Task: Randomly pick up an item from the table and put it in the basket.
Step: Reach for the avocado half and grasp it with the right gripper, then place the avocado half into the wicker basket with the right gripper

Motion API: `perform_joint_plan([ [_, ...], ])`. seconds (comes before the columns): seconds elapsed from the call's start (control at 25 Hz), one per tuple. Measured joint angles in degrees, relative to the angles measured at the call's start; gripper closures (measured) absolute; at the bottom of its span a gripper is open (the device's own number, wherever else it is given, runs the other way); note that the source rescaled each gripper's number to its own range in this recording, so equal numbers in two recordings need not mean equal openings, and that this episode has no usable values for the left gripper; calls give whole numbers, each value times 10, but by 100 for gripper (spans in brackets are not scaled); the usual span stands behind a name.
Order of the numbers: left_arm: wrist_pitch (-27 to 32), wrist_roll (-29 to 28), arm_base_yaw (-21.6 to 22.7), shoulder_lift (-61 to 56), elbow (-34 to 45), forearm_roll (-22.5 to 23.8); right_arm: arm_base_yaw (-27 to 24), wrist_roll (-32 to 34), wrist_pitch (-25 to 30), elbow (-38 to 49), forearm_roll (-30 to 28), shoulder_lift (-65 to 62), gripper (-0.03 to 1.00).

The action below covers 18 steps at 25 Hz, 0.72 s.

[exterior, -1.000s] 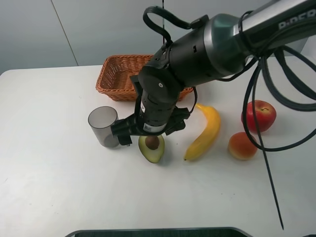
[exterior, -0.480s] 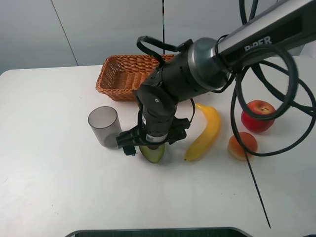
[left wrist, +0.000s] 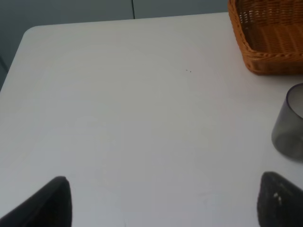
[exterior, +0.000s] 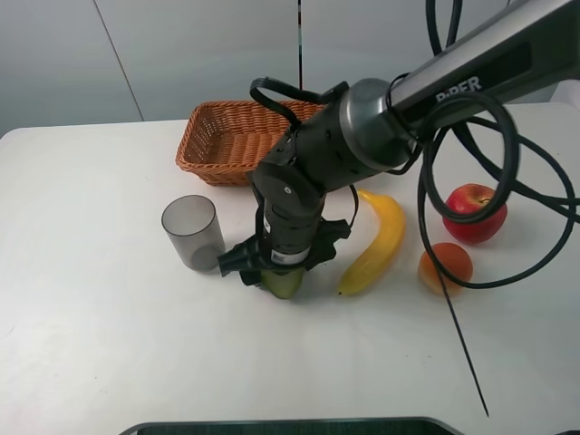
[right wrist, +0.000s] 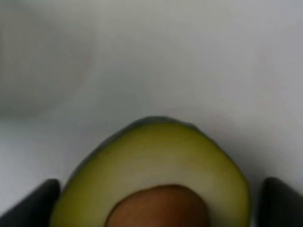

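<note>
Right gripper [exterior: 275, 269] set low over the avocado [right wrist: 151, 165], a half lying cut face up on the white surface [exterior: 109, 344], near the middle of the scene. In the right wrist view the two fingers [right wrist: 35, 203] stand apart, one on each flank of the fruit, with pale flesh and brown pit between them. They grip nothing yet, and contact with the skin cannot be confirmed. The avocado's long axis appears to run between the fingers, across their closing line, so closure would fall on its narrower width. From above, the wrist hides all but one end of the fruit.

Just beside the avocado stands a grey cup [exterior: 192, 231]; on the other side lie a banana [exterior: 376, 240], an orange-red fruit [exterior: 446, 267] and a red apple [exterior: 474, 211].

Farther back sits the basket [exterior: 213, 145], beyond the avocado.

The left gripper [left wrist: 163, 203] is spread wide over bare surface and holds nothing; the right arm is clearly nearer.
</note>
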Motion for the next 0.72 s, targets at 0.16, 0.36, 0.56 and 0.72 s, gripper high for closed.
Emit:
perform_joint_plan([
  [0.16, 0, 0, 0, 0, 0, 0, 0, 0, 3, 0, 0, 0, 92],
  [0.36, 0, 0, 0, 0, 0, 0, 0, 0, 3, 0, -2, 0, 92],
  [0.56, 0, 0, 0, 0, 0, 0, 0, 0, 10, 0, -2, 0, 92],
  [0.72, 0, 0, 0, 0, 0, 0, 0, -11, 38, 0, -3, -7, 92],
])
